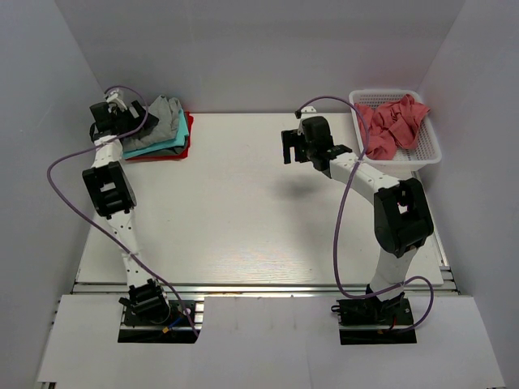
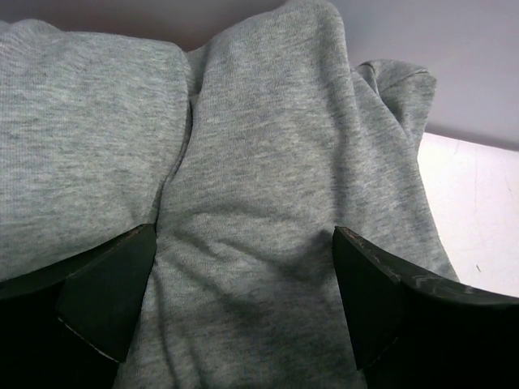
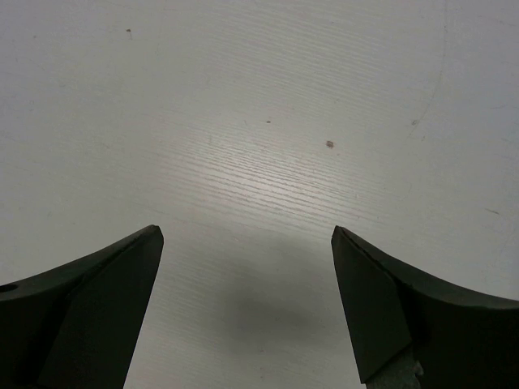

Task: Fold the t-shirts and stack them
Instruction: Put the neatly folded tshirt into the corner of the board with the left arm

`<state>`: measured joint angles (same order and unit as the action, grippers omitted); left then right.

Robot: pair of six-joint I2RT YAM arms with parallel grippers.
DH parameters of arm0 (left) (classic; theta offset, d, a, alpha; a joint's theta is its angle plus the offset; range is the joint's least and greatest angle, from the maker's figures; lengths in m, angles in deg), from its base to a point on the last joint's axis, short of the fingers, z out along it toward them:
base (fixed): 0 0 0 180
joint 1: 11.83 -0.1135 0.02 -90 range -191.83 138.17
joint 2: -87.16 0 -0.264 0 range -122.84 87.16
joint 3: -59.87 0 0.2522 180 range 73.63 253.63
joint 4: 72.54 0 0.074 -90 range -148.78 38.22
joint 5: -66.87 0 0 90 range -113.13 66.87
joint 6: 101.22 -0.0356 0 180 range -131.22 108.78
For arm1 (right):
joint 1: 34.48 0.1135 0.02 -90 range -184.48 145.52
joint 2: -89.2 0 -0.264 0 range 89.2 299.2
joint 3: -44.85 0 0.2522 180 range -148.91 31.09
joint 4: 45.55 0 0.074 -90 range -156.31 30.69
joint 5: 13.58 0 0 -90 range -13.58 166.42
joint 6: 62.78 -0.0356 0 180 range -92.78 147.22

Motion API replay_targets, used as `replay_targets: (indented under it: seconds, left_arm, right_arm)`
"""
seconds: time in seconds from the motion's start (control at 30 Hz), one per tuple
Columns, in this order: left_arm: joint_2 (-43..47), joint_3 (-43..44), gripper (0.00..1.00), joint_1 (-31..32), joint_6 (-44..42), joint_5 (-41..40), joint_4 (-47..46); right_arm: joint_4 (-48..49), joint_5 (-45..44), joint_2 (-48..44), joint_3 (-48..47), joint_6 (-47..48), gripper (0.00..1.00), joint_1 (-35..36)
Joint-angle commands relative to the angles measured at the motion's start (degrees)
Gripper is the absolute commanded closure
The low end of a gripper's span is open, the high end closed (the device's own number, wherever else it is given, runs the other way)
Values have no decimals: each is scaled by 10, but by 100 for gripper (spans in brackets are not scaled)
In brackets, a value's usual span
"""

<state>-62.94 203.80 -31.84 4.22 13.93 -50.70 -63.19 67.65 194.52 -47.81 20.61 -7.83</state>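
A stack of folded t-shirts lies at the table's far left: a grey t-shirt (image 1: 162,117) on top, a teal one (image 1: 165,144) under it, a red one (image 1: 185,146) at the bottom. My left gripper (image 1: 130,121) hovers open over the grey t-shirt (image 2: 259,203), its fingers (image 2: 113,284) spread wide just above the cloth with nothing held. A crumpled coral-pink t-shirt (image 1: 391,123) fills the white basket (image 1: 428,154) at the far right. My right gripper (image 1: 292,146) hangs open over the bare table (image 3: 259,121), left of the basket, with nothing between its fingers (image 3: 381,308).
White walls enclose the table on the left, back and right. Purple cables (image 1: 65,203) loop off both arms. The basket stands against the right wall, beside the right arm's forearm (image 1: 365,170).
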Motion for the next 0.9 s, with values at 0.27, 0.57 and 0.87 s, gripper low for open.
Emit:
replay_targets:
  seconds: [0.27,0.57,0.87]
  left_arm:
    - [176,-47,0,51,-66,-140,53]
    - [127,1,0,101,-89,-171,68]
    - [31,-13,34,140,-89,-116,18]
  right_arm:
    - [33,45,-40,18,-9,10,-1]
    - [32,37,-36,21,-12,10,0]
    - [-23,20,-8,22,-20,10,-2]
